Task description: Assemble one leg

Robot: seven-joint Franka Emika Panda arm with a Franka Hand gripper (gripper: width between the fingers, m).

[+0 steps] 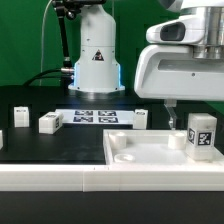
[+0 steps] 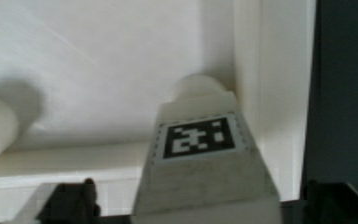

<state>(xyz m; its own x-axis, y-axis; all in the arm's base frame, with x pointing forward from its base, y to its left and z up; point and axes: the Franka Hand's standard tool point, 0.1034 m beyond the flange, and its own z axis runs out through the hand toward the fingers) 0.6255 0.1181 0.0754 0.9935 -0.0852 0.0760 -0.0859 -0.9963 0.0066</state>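
- one leg (image 1: 201, 134) stands upright on the white panel (image 1: 140, 156), by its rim at the exterior view's right.
- gripper (image 2: 190, 206) jaws wide, flanking the leg, gaps both sides.

1. A small white plastic block leg (image 1: 201, 135) bearing a black-and-white tag stands upright on a large flat white rimmed panel (image 1: 125, 158).
2. The white robot arm (image 1: 180, 62) hangs above it.

Table-level exterior; wrist close on leg (image 2: 208, 150)
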